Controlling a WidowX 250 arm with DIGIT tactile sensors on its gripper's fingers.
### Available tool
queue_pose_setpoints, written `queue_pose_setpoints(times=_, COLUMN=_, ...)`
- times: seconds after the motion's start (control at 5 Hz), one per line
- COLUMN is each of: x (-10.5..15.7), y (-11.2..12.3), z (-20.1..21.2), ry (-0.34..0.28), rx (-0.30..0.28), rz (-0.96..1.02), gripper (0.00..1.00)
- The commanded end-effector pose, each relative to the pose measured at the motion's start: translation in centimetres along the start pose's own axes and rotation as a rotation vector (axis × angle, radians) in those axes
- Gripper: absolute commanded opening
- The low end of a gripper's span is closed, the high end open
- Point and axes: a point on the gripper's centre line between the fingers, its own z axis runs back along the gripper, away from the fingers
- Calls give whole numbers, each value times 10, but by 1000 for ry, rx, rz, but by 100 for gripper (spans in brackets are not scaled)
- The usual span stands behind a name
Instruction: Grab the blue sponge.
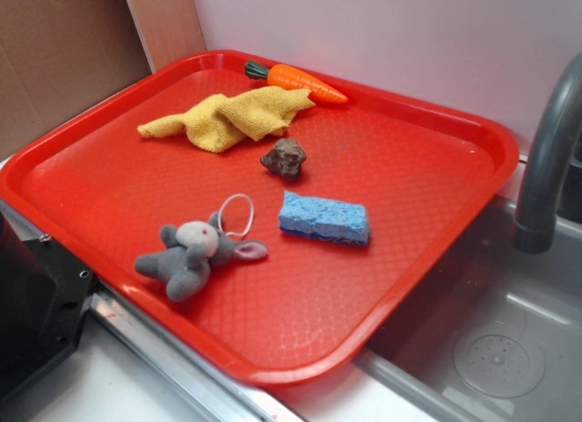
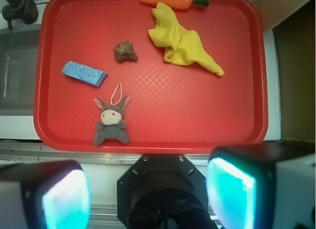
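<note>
Red plastic tray [image 1: 436,222], bridging counter and sink basin [image 1: 509,349], with 5 loose items on its textured floor. Blue sponge [image 1: 325,217] flat on tray, right of centre in exterior view, left of centre in wrist view; clear on all sides. Grey plush bunny [image 1: 193,252] near sponge, white loop [image 1: 235,215] of bunny reaching toward sponge end without touching. Brown rock [image 1: 285,157] just beyond sponge, apart from it. Yellow cloth [image 1: 227,117] crumpled at far side, touching orange toy carrot [image 1: 305,81] against far rim. Grey faucet [image 1: 550,158] arching over sink at right.

Gripper [image 2: 148,194] held well back from tray, above near rim, fingers spread wide apart with nothing between them; glowing pads [image 2: 229,189] visible at lower edge of wrist view.

Risks, as judged from layout: descent aimed slightly off, catching bunny loop or nudging rock instead of sponge. Fingers aligned along sponge length rather than across its narrow width, failing to span it. Soft foam compressing and slipping out under a shallow pinch. Low profile on tray floor calling for a deep descent, with fingertips scraping or pressing the tray, possibly shifting it toward sink. Approach from far off, leaving room for lateral drift.
</note>
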Motion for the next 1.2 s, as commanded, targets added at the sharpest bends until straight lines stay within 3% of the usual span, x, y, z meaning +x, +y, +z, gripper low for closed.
queue_pose_setpoints(times=0.0, x=0, y=0, z=0, ry=0, rx=0, rz=0, gripper=100)
queue_pose_setpoints(times=0.4, x=43, y=-5, z=-16, ry=-71, rx=9, rz=-284, gripper=100)
queue_pose_setpoints(times=0.6, x=66, y=-16, z=-29, ry=-140, rx=11, rz=-505, gripper=100)
queue_pose_setpoints(times=0.8, x=81, y=-29, z=-40, ry=-188, rx=-53, rz=-686, gripper=100)
queue_pose_setpoints(times=1.0, x=94, y=-44, z=-53, ry=-197, rx=-91, rz=-841, gripper=100)
